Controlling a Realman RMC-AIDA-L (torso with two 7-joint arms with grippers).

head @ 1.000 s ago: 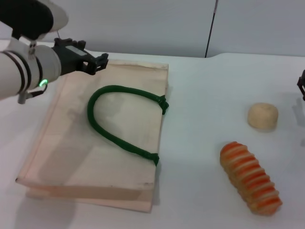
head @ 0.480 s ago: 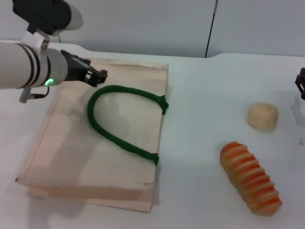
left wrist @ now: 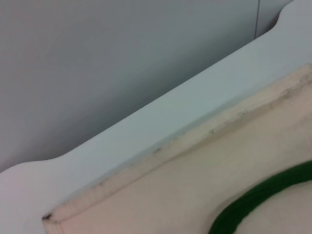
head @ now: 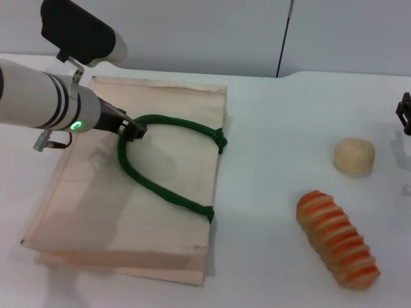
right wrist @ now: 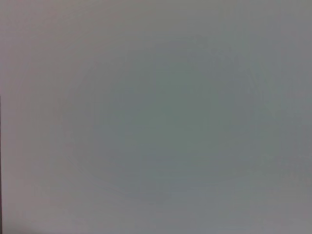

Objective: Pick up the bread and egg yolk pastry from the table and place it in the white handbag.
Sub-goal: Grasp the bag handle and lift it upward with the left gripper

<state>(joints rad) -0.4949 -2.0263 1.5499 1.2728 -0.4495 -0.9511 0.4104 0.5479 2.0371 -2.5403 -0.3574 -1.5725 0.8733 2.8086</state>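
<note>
The white handbag (head: 96, 192) lies flat on the table at the left, its green rope handle (head: 160, 186) curved on top. My left gripper (head: 133, 130) is low over the bag, at the top of the handle's loop. The left wrist view shows the bag's far edge (left wrist: 195, 195) and a piece of the handle (left wrist: 258, 200). The bread (head: 337, 239) lies at the front right. The egg yolk pastry (head: 354, 156) sits behind it. My right gripper (head: 406, 114) shows only at the right edge, apart from both. The right wrist view shows plain grey.
The white table (head: 270, 128) runs between the bag and the food. A grey wall stands behind the table's far edge (left wrist: 146, 126).
My left arm has moved forward and down from the bag's far left corner to the green handle. The right gripper, bread and pastry have stayed put.
</note>
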